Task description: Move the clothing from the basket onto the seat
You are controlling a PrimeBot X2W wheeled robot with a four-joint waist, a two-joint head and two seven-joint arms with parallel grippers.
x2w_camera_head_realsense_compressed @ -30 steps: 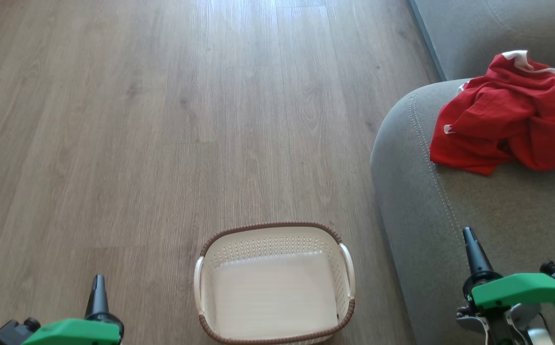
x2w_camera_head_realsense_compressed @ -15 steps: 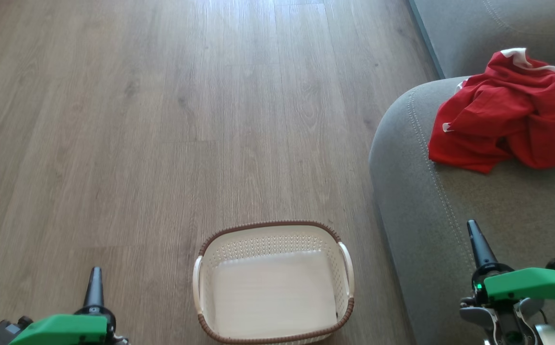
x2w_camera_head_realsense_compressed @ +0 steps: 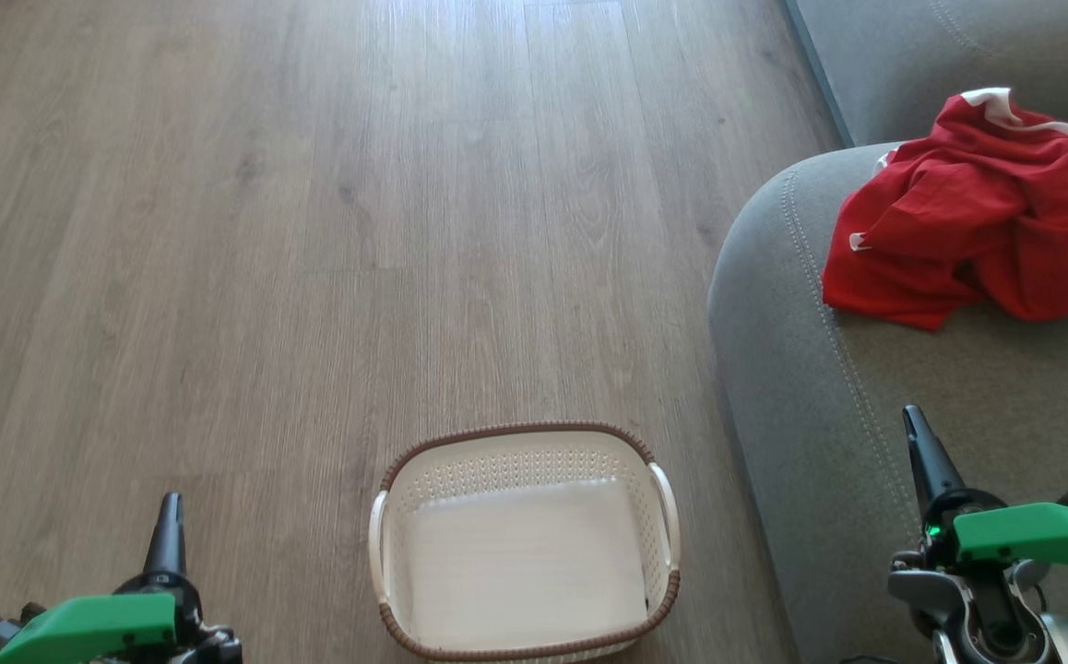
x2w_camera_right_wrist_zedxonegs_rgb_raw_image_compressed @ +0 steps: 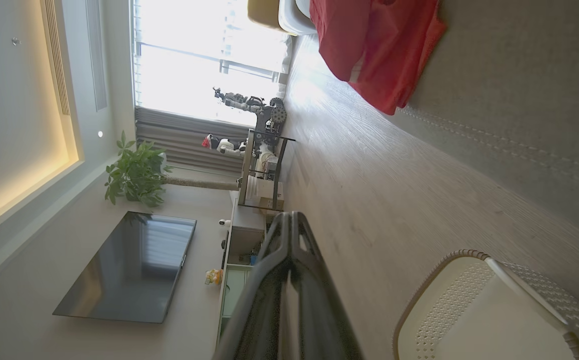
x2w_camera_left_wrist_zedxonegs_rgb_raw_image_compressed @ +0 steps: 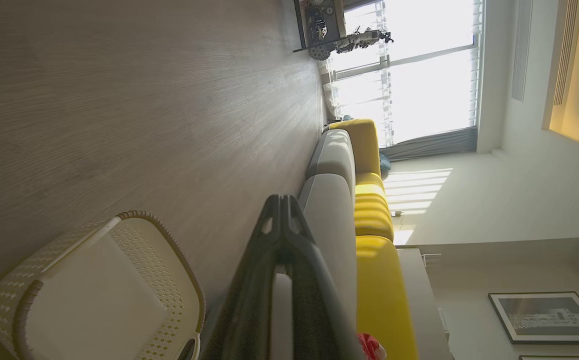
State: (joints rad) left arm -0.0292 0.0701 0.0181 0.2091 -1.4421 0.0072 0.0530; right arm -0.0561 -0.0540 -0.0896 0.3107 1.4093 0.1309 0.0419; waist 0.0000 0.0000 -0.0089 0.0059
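You're looking at a left tool (x2w_camera_head_realsense_compressed: 168, 512) and a right tool (x2w_camera_head_realsense_compressed: 914, 424) with long, dark, tapering fingers, each backed by a bright green cover (x2w_camera_head_realsense_compressed: 1037, 537), with silver-grey metal brackets (x2w_camera_head_realsense_compressed: 954, 599) and a small green light (x2w_camera_head_realsense_compressed: 932, 530) by the right one.

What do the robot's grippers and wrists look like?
Both the left gripper and right gripper have long dark tapering fingers on a round black collar, with a bright green cover behind. The right wrist shows silver-grey metal and a small green light.
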